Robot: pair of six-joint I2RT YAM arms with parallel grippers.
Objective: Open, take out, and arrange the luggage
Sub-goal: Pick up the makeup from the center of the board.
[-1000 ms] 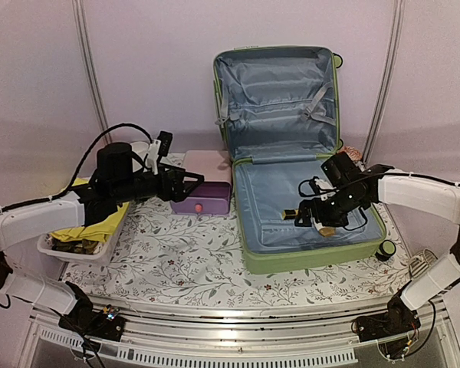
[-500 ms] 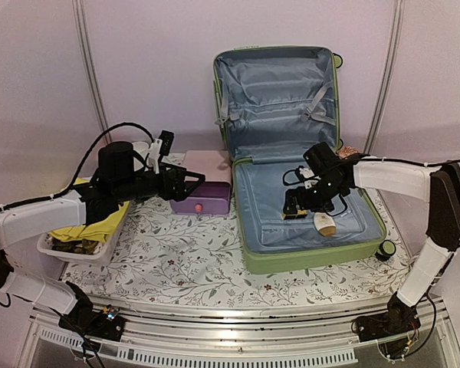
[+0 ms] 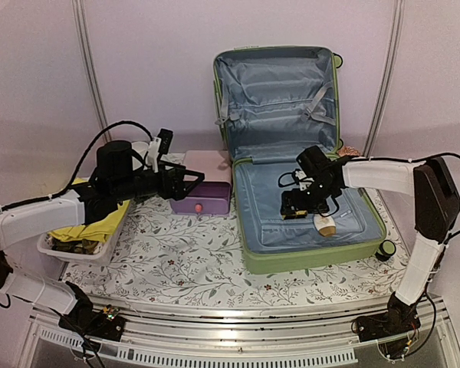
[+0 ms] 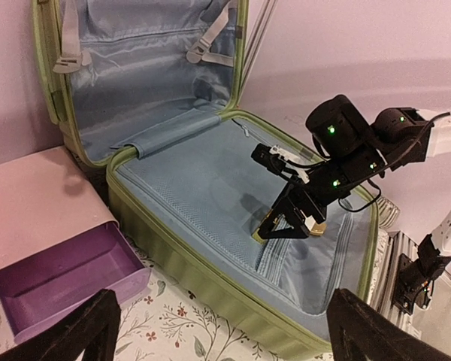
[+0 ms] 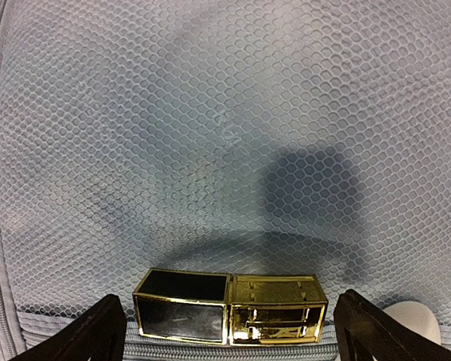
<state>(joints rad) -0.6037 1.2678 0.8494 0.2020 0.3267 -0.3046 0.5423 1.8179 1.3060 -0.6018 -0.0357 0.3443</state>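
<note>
The light-green luggage [image 3: 307, 261] lies open on the table, its lid [image 3: 276, 92] upright against the back wall, and it also shows in the left wrist view [image 4: 188, 248]. A small gold-and-black case [image 5: 229, 307] lies on the grey-blue mesh lining. My right gripper [image 3: 294, 207] hangs open just over it, one finger [image 5: 98, 331] on each side. A cream bottle [image 3: 324, 224] lies beside it. My left gripper [image 3: 190, 182] is open and empty, above the table by the purple drawer box [image 3: 203, 198].
The purple drawer [image 4: 60, 271] stands pulled open left of the luggage. A white basket [image 3: 80, 247] with yellow cloth sits at the far left under my left arm. A black wheel [image 3: 386, 249] sticks out at the luggage's right front corner.
My right gripper has moved left inside the luggage, from beside the cream bottle to over the gold-and-black case. The left arm has barely moved.
</note>
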